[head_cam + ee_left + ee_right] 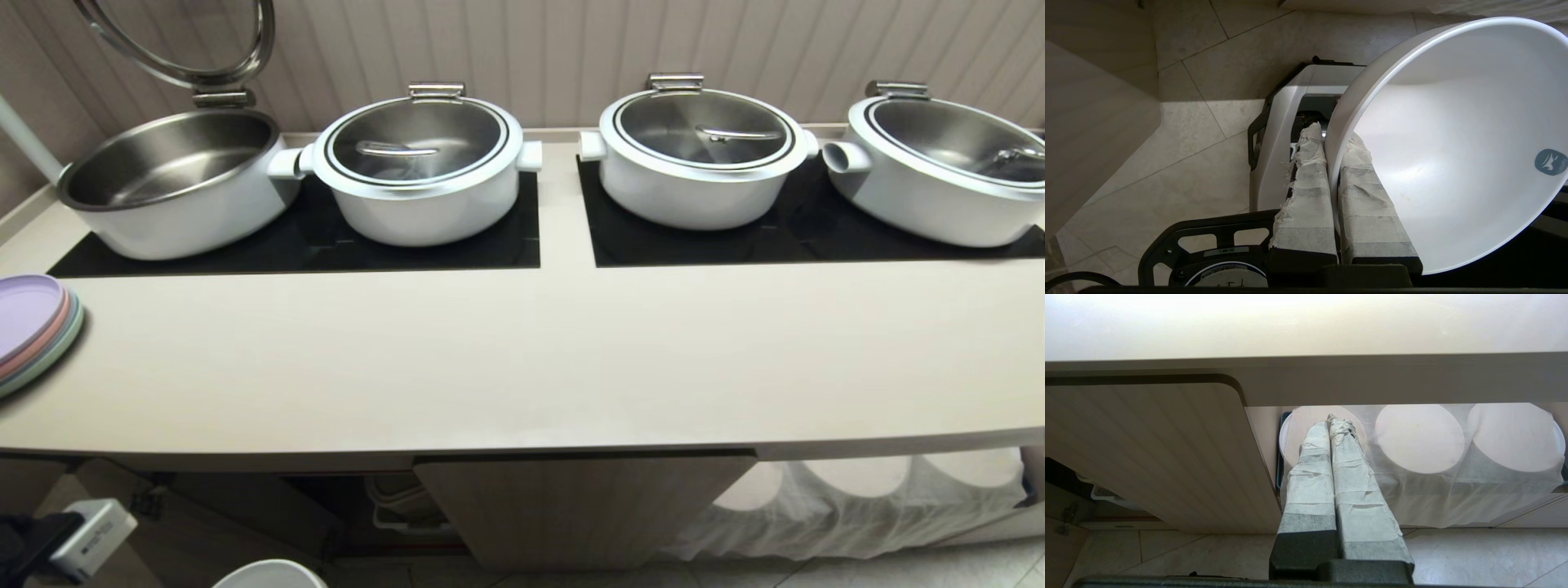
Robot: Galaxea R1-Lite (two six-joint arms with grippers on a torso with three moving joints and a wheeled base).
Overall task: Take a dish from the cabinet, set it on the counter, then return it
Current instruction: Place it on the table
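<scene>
Clamping one white dish (1453, 143) by its rim, the left jaws hang below four pots (420, 167).

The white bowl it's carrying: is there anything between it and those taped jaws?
No. In the left wrist view the left gripper is shut on the bowl, its rim pinched directly between the two taped jaws.

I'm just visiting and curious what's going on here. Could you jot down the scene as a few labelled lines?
held item: small plain white round ceramic bowl, rim pinched by left gripper, jaws shut on it
bowl position: low, over the tiled floor, below the counter
right gripper: jaws shut, empty, facing the fluted beige cabinet door
long cream-beige counter: four large white pots, one lid raised
</scene>
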